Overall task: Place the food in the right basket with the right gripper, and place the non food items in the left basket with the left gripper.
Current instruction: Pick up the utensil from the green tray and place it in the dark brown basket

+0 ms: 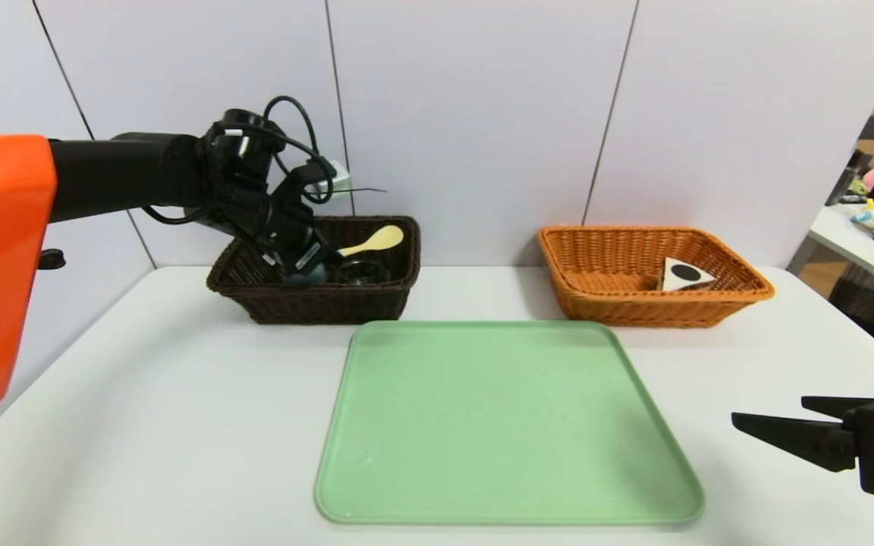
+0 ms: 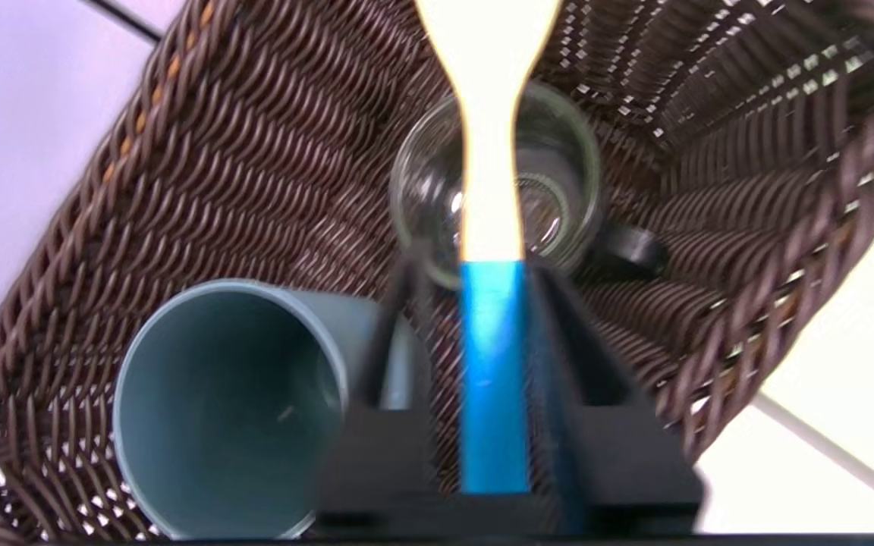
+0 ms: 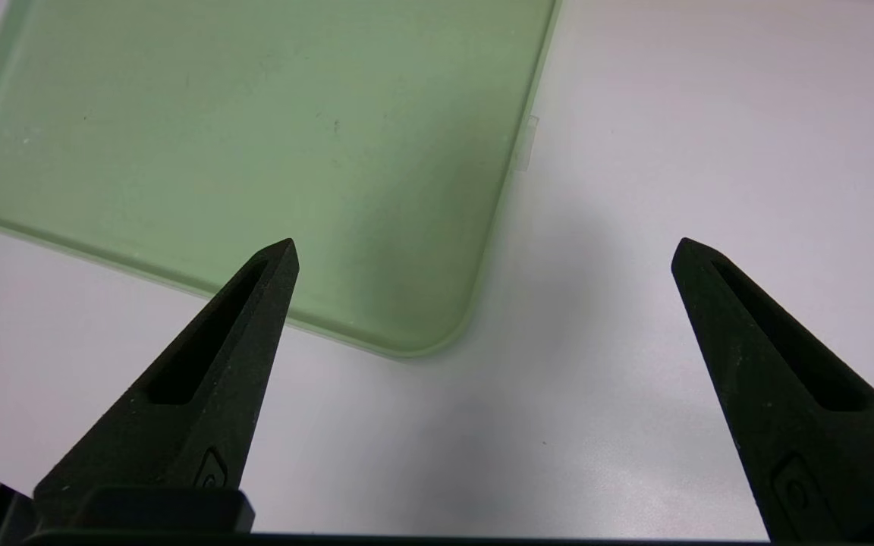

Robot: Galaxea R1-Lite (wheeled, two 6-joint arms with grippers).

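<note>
the left end effector [image 1: 302, 259] hangs inside the dark left basket [image 1: 376, 299] at ten o'clock, its narrowly parted jaws flanking the spoon [image 1: 373, 242] by its blue handle; whether they grip it i cannot tell. the right end effector [image 1: 782, 426] waits wide open and empty at four o'clock beside the bare green tray [image 1: 505, 425]. this looks like the release step; next comes letting go fully and lifting clear of the basket

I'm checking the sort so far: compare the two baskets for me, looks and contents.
The brown basket is dark; the orange basket is bright. The brown basket holds a grey-blue cup, a clear glass and a cream, blue-handled spoon, with the left gripper inside it; the orange basket holds only a white triangular item with a dark patch. Both are woven, rectangular and sit behind the green tray.
</note>
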